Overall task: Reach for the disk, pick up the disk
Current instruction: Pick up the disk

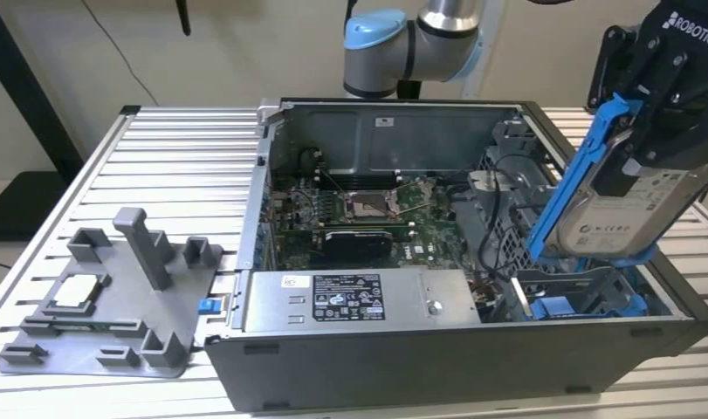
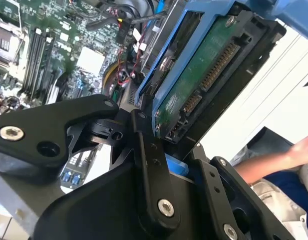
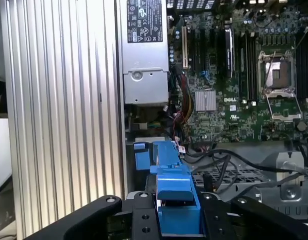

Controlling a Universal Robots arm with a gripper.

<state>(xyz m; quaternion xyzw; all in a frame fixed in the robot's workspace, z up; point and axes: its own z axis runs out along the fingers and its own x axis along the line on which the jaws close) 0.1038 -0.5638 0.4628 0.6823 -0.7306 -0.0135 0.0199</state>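
gripper [image 1: 663, 131]: clamped on the disk, black fingers [image 2: 149, 165] pinching its blue bracket
disk [image 1: 610, 205]: lifted clear, hanging tilted over the case's drive end at the exterior view's right, label facing out
case [image 1: 447, 349]: open, sitting on the slatted table [image 1: 168, 148]
board [image 3: 228, 105]: down inside, empty CPU socket
tray [image 1: 120, 314]: grey fixture, well apart at the exterior view's left
arm [image 2: 273, 162]: somebody's, past the disk

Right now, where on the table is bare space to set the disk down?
The slatted table is bare behind the grey fixture tray, at the exterior view's left of the computer case. Inside the case it is crowded with boards and cables. The gripper holds the disk above the case's right end.
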